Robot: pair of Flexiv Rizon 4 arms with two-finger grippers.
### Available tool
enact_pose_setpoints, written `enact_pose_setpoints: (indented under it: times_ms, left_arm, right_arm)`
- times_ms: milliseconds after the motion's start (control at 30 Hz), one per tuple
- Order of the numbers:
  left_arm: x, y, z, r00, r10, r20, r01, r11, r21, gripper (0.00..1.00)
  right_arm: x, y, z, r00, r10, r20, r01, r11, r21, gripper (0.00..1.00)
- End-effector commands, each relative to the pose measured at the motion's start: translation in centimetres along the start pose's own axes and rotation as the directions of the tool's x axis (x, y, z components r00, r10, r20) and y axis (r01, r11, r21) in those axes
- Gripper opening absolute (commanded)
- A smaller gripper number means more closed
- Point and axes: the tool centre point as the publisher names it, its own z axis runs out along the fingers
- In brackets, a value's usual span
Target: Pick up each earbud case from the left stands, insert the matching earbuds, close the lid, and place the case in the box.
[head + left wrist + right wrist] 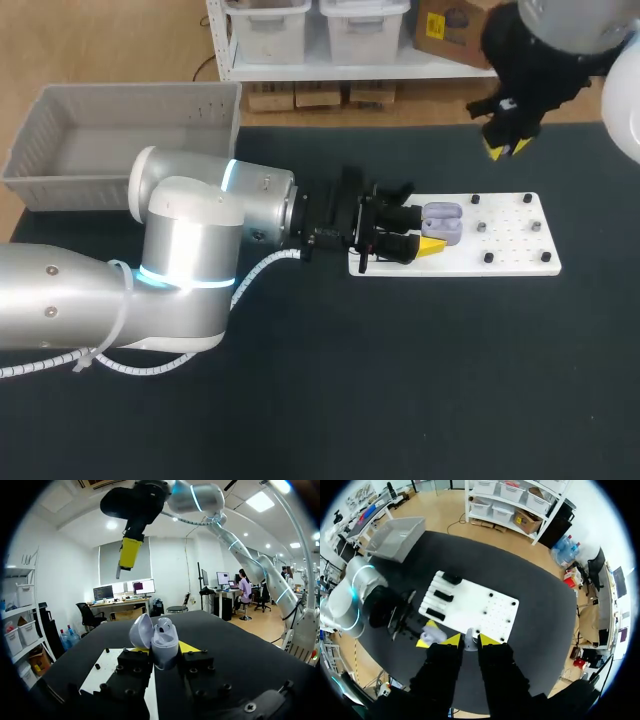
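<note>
Table (pixel 400 380), dark, fills the head view, with grey box (pixel 120 140) at upper left and white board (pixel 515 245) at centre right. Left gripper (pixel 424 231) is clamped on the lavender case (pixel 443 222) over the board's left end. The case stands upright, opening upward, its lid (pixel 141 631) swung aside. Right gripper (pixel 506 148), at upper right, pinches a small earbud (pixel 470 642) between narrow-set fingers.

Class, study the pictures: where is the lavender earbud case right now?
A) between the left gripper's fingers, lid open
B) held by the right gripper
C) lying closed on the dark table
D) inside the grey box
A: the earbud case sits gripped between the fingers of the left gripper, its lid open, over the white board.
</note>
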Motion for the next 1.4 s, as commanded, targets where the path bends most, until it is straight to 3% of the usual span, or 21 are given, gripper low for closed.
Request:
enact_pose_setpoints:
  times_ms: [33,267,733,1400]
  left_arm:
    - [0.1,-0.1,0.0,1.000,0.003,0.003,-0.003,1.000,-0.006,0.00]
    - [0.1,-0.1,0.0,1.000,0.003,0.003,-0.003,1.000,-0.006,0.00]
    - [0.1,-0.1,0.0,1.000,0.003,0.003,-0.003,1.000,-0.006,0.00]
    - [0.1,-0.1,0.0,1.000,0.003,0.003,-0.003,1.000,-0.006,0.00]
  right_arm:
    - [1.9,1.6,-0.7,1.000,-0.018,-0.009,0.017,1.000,-0.006,0.00]
    - [3.6,4.4,0.0,0.993,-0.068,-0.098,0.064,0.997,-0.044,0.00]
    - [4.1,7.4,0.5,0.983,-0.149,-0.106,0.141,0.987,-0.076,0.00]
    - [3.8,8.7,2.8,0.968,-0.187,-0.168,0.180,0.982,-0.056,0.00]
